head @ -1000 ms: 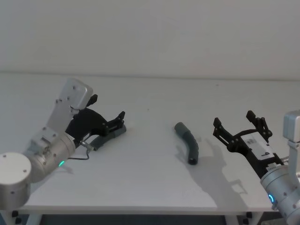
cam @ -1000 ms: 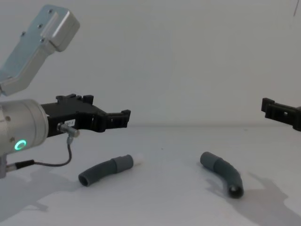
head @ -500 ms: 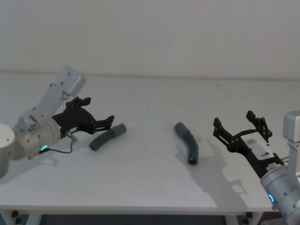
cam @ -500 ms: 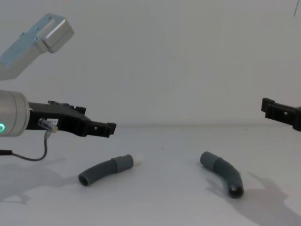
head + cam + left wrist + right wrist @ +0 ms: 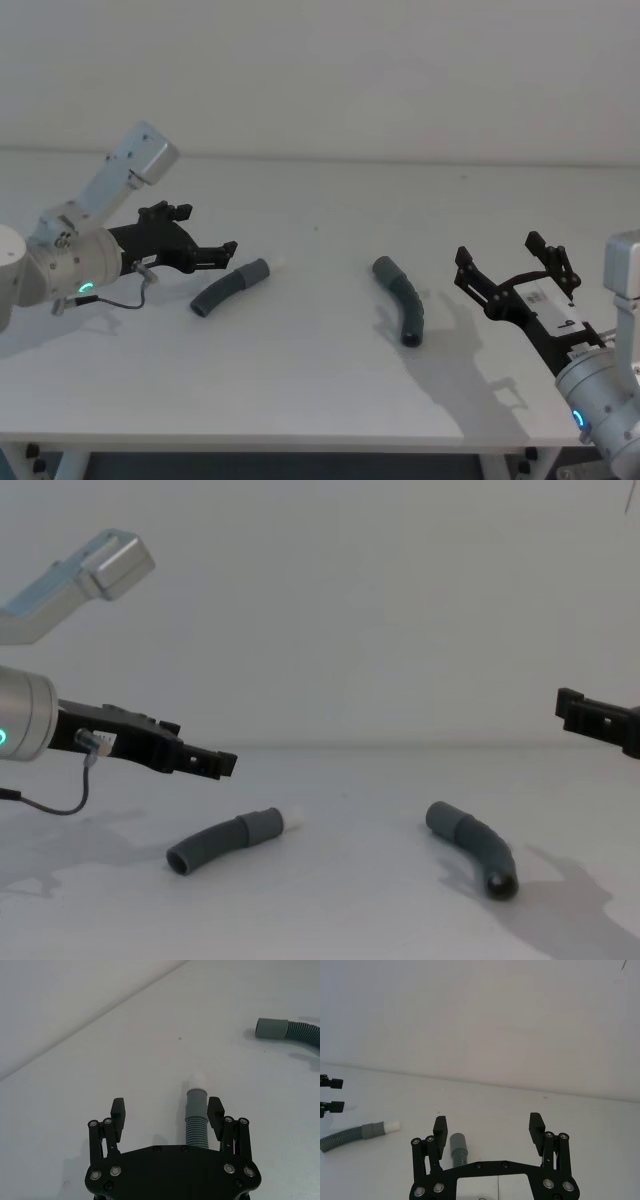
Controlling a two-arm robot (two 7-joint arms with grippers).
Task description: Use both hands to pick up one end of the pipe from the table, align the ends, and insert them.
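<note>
Two curved grey ribbed pipe pieces lie apart on the white table (image 5: 320, 400). The left piece (image 5: 226, 288) (image 5: 222, 840) has a smooth cuff with a white tip (image 5: 276, 264). My left gripper (image 5: 210, 236) (image 5: 222, 764) hovers open just left of it and above it. In the left wrist view this piece (image 5: 196, 1121) lies between the open fingers, close to one of them (image 5: 215, 1111). The right piece (image 5: 402, 301) (image 5: 476, 846) points its cuff (image 5: 457, 1146) away from me. My right gripper (image 5: 497, 254) (image 5: 488, 1125) hangs open to its right, apart from it.
A thin black cable (image 5: 60, 805) loops under the left wrist. A pale wall (image 5: 320, 70) stands behind the table's far edge. Bare tabletop lies between the two pieces and in front of them.
My left gripper has drawn back to the left and sunk lower, uncovering the left piece. Both pieces and the right arm have stayed where they were.
</note>
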